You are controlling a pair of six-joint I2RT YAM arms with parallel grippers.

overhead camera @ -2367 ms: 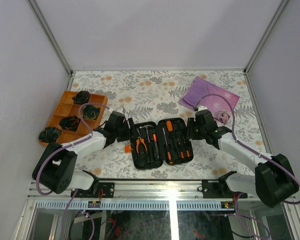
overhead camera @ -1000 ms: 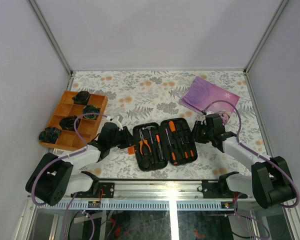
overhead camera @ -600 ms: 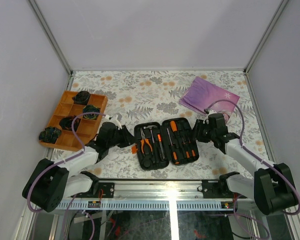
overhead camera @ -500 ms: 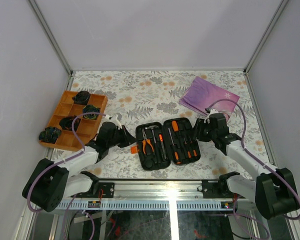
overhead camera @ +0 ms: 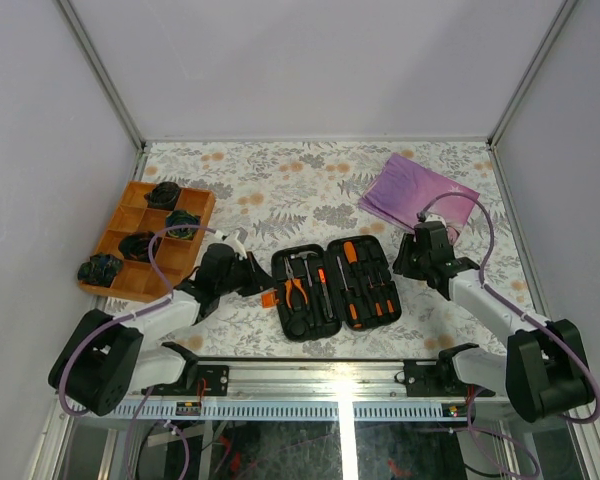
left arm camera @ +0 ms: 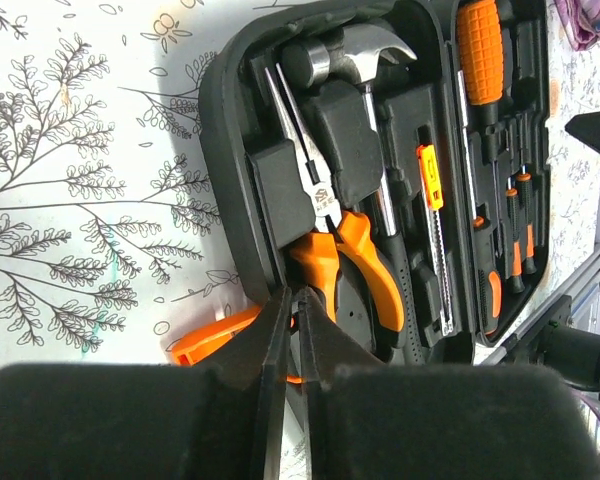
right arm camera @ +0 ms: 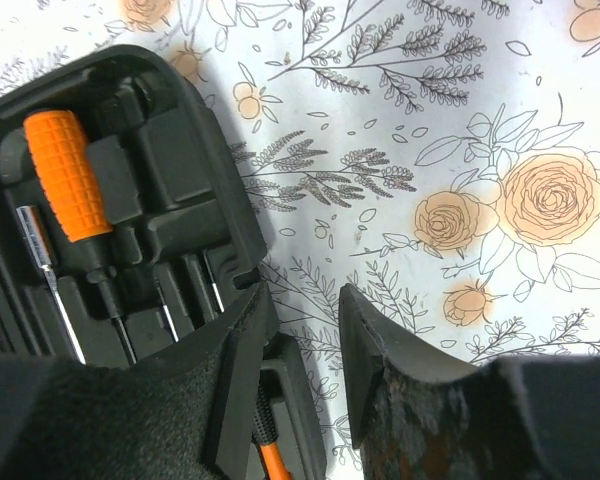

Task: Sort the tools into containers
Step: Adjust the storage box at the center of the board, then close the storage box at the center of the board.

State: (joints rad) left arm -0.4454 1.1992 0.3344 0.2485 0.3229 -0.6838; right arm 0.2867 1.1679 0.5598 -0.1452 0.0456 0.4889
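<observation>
The black tool case (overhead camera: 380, 305) lies open flat on the flowered cloth, with its tools seated in the moulded slots. Orange-handled pliers (left arm camera: 350, 260), a steel hammer (left arm camera: 355, 55) and an orange-handled screwdriver (left arm camera: 480, 45) rest in it. My left gripper (overhead camera: 263, 282) (left arm camera: 296, 292) is shut, its tips at the case's left rim (left arm camera: 215, 120) just above the orange latch (left arm camera: 215, 335). My right gripper (overhead camera: 402, 262) (right arm camera: 302, 300) is open at the case's right edge (right arm camera: 215, 100). One finger is over the rim, the other over the cloth, and cloth and the case's rim show in the gap.
An orange divided tray (overhead camera: 130, 215) with black coiled lumps stands at the left. A purple printed bag (overhead camera: 420, 190) lies at the back right. The metal rail of the arm bases runs along the near edge.
My left gripper's jaws have shut at the latch side. The case has slid a little to the right. My right gripper has drawn back to the right with the case's edge.
</observation>
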